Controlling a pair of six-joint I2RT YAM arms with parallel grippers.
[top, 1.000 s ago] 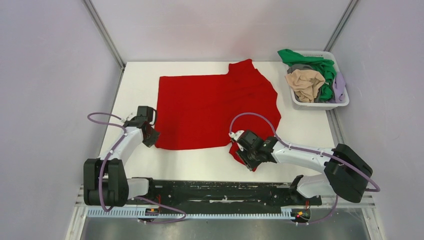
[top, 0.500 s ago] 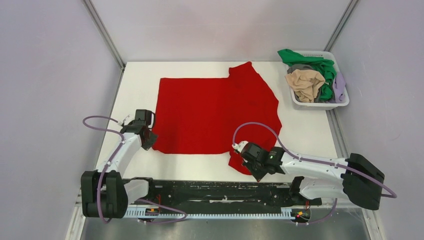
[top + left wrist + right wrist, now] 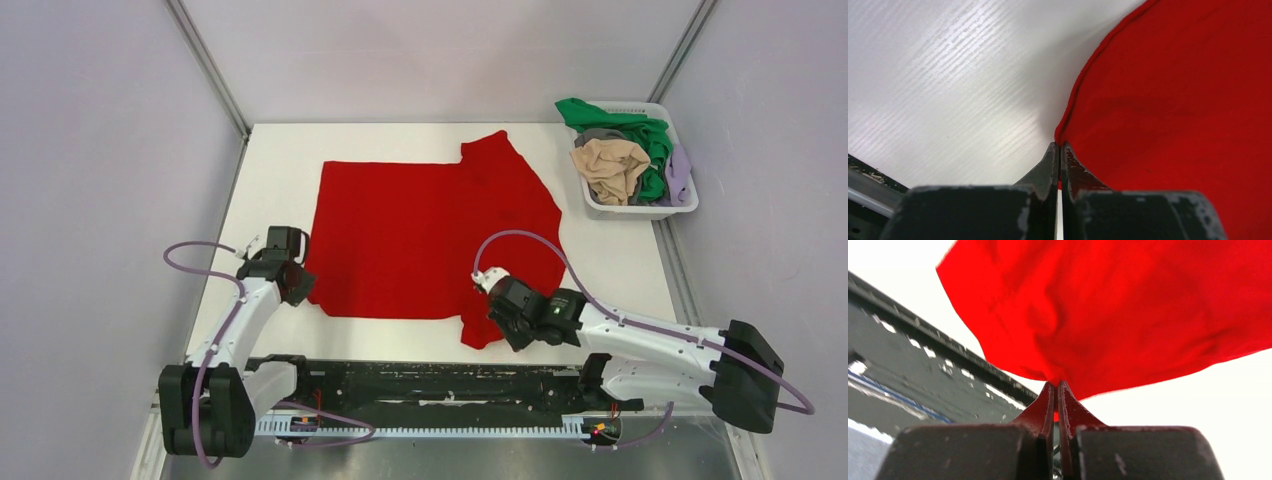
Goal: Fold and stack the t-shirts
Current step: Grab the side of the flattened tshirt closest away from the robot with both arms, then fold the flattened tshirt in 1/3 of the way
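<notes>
We see one plain, bright red t-shirt (image 3: 430,235), unpatterned, with a slightly darker red hem line along its edge in the left wrist view. The table (image 3: 270,160) is white, and up close it shows fine parallel ribbing. The basket (image 3: 640,210) is white and slatted. In it we make out a green t-shirt (image 3: 655,140), a beige t-shirt (image 3: 610,165), a grey t-shirt (image 3: 597,135) and a lavender t-shirt (image 3: 680,170), all plain. The left arm (image 3: 240,310) and right arm (image 3: 650,335) are white with black joints and purple cables (image 3: 195,250). The left gripper (image 3: 1058,150) is dark grey with pale scuffs. The right gripper (image 3: 1056,390) is dark grey too, its inner faces tinged red. The walls (image 3: 100,150) are pale lilac-grey.
</notes>
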